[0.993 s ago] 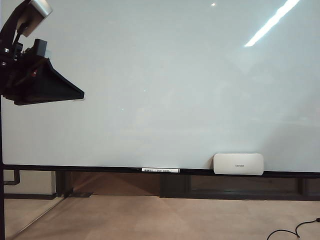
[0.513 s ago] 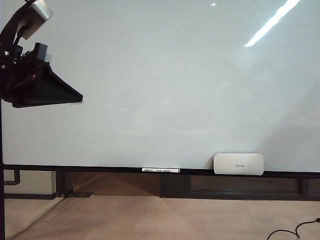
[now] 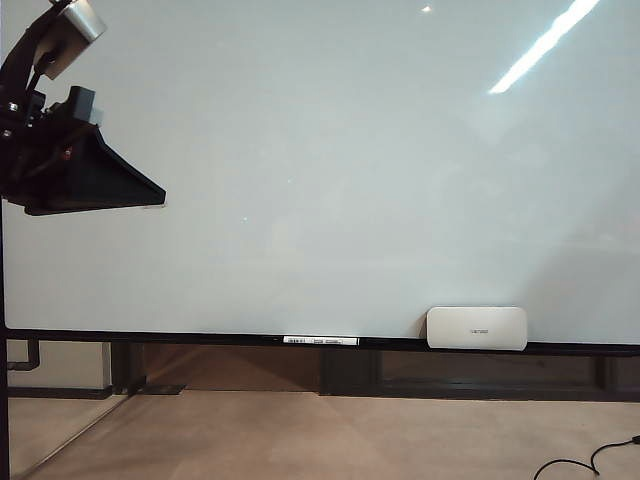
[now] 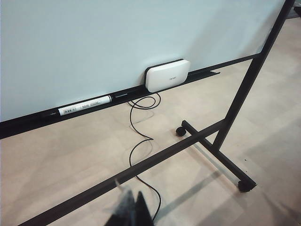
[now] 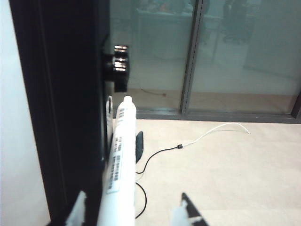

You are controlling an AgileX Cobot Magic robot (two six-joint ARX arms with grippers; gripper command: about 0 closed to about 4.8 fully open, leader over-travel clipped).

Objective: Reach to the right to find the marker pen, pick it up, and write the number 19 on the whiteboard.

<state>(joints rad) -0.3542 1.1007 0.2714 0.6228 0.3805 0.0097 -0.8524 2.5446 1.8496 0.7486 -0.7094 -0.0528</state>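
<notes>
Right now I'm spreading my right tool (image 5: 131, 212) wide around the marker (image 5: 120, 160), not gripping yet; left tool (image 4: 131, 209) looks pinched closed, idling low. Whiteboard (image 3: 350, 170) is sitting blank, no 19. Risk: closing off-center, knocking pen off ledge.

One whiteboard (image 3: 330, 170) fills most of the exterior view. On its bottom rail lie one white eraser (image 3: 477, 328), at the lower right of the frame, and one marker pen (image 3: 320, 341) with a white barrel, at the lower middle. The right wrist view shows a second marker pen (image 5: 120, 165), white with a printed label, standing up between the two wide-set fingertips of the right gripper (image 5: 129, 214). The left gripper (image 4: 131, 212) shows as one dark tip at the lower edge of the left wrist view. One black cable (image 4: 141, 141) snakes across the floor. Two stand castors (image 4: 180, 131) are visible.
</notes>
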